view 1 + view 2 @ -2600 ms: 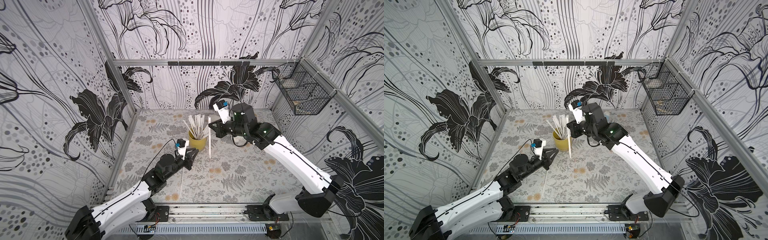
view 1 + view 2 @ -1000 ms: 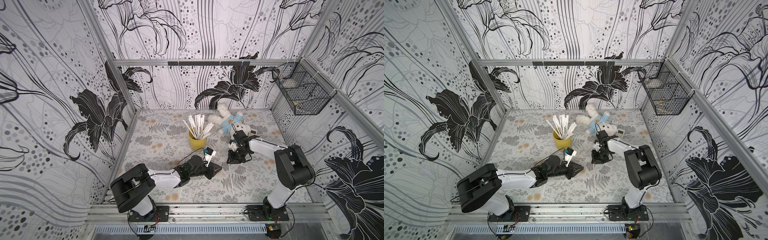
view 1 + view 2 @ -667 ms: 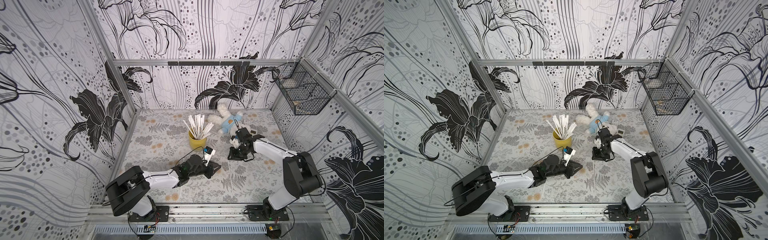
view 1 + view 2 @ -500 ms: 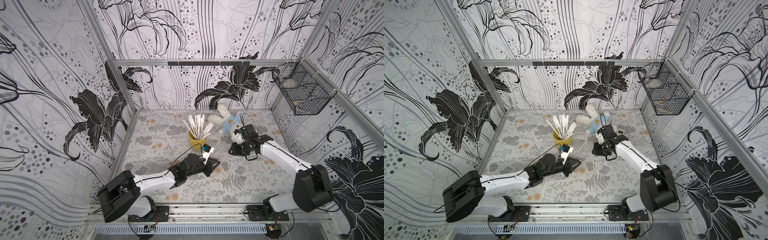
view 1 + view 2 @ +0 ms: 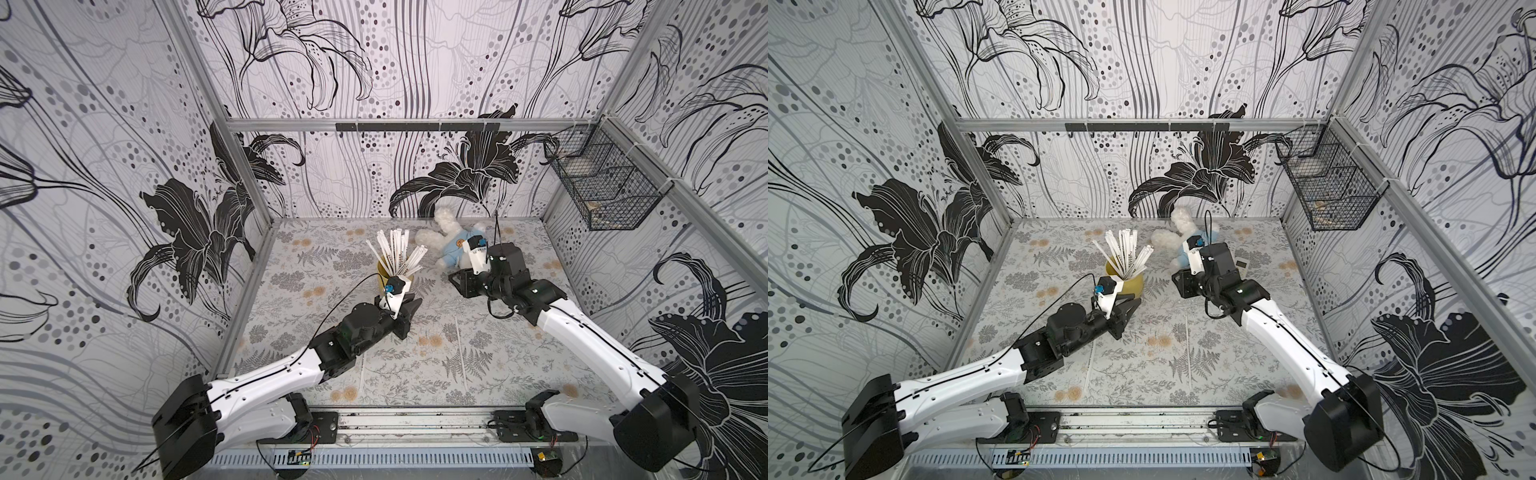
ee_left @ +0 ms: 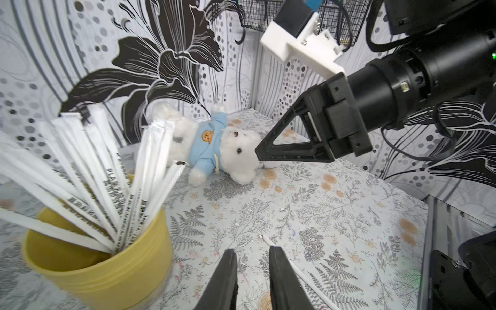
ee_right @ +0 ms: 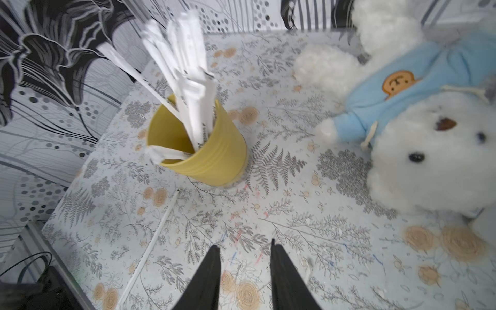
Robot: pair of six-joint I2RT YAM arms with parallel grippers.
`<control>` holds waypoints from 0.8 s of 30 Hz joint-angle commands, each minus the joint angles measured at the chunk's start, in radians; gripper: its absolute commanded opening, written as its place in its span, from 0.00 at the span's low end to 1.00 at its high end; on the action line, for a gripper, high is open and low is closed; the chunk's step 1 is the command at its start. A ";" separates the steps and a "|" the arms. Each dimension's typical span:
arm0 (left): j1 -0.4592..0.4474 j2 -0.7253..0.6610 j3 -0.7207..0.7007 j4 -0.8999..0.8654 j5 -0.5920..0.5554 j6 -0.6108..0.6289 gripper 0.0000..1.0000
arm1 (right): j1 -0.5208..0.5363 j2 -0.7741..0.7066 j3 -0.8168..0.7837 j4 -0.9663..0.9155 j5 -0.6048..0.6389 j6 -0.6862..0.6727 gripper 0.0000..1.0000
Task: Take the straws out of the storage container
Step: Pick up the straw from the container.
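Note:
The storage container, a mustard-yellow cup (image 5: 381,275) (image 5: 1132,284), stands upright mid-table with several white printed straws (image 5: 397,252) (image 5: 1126,248) fanning out of it. In both wrist views the cup (image 6: 107,265) (image 7: 214,158) and its straws (image 6: 107,185) (image 7: 188,80) are close ahead. Two more straws (image 5: 458,345) (image 5: 362,372) lie flat on the table. My left gripper (image 5: 413,303) (image 6: 251,257) is open and empty, just in front of the cup. My right gripper (image 5: 456,282) (image 7: 245,249) is open and empty, between the cup and the teddy.
A white teddy in a blue shirt (image 5: 451,249) (image 7: 416,134) lies at the back, right of the cup. A black wire basket (image 5: 602,195) hangs on the right wall. A small white device (image 5: 1241,262) lies beside the teddy. Patterned walls close in three sides.
My right gripper has come down nearer the table, leaving a straw lying there, moved back toward the teddy and opened wider. My left gripper has moved from front-centre up to the cup.

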 commanded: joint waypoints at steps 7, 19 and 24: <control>0.007 -0.088 0.007 -0.113 -0.192 0.139 0.30 | 0.068 -0.023 -0.068 0.212 -0.068 -0.106 0.42; 0.144 -0.060 0.006 -0.077 -0.151 0.180 0.34 | 0.074 -0.075 -0.168 0.395 -0.079 -0.089 0.43; 0.170 0.059 0.059 -0.039 -0.050 0.264 0.34 | 0.074 -0.106 -0.191 0.411 -0.086 -0.098 0.44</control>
